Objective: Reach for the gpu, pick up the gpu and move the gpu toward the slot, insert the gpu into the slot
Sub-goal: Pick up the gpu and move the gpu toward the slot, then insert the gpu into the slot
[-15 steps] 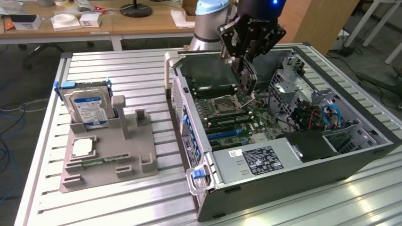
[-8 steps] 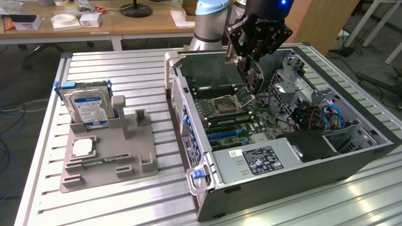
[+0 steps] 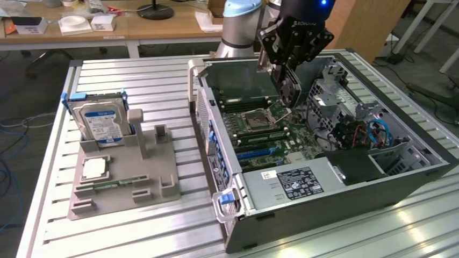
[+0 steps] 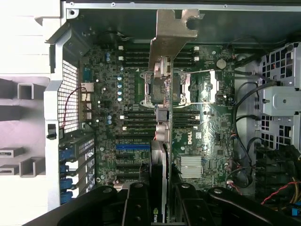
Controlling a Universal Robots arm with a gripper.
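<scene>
Holding: gripper (image 3: 285,72) was clamped on the gpu (image 3: 287,91), card hanging edge-down.
Gpu position: hovered over the motherboard (image 4: 211,132) inside the open computer case (image 3: 315,199), near the processor socket (image 3: 255,119).
Slot: blue slot (image 4: 133,147) lay apart from the card.

Black claw (image 3: 288,63), silver-blue arm (image 3: 240,22)

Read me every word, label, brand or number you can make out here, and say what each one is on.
"DELL": printed on the motherboard, lying sideways in the wrist view.
Too small or blurred to read: the hard drive's blue label, the white sticker inside the case. "ROBOTIQ": the lettering on the end effector.
</scene>
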